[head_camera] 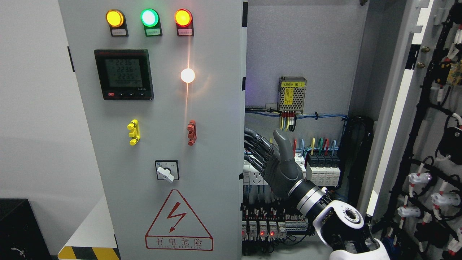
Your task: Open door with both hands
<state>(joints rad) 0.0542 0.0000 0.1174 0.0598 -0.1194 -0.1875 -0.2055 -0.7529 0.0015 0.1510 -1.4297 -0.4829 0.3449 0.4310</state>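
Observation:
The grey cabinet's left door [162, 108] stands across the front, carrying three lit lamps, a meter and a rotary switch. Its free edge [242, 151] borders the exposed interior. The right door [429, 119] is swung wide open at the far right, its wired inner side showing. My right hand [261, 146] comes up from the lower right inside the opening. Its dark fingers [258, 144] reach to the left door's edge and hook behind it, with the tips hidden. The thumb [283, 144] points up. My left arm does not show.
Inside are a power supply [292, 94], breakers [323, 169], terminal rows [267, 227] and blue cables close behind my hand. A black box [18, 227] sits at the lower left, beside a yellow-black striped base [90, 252].

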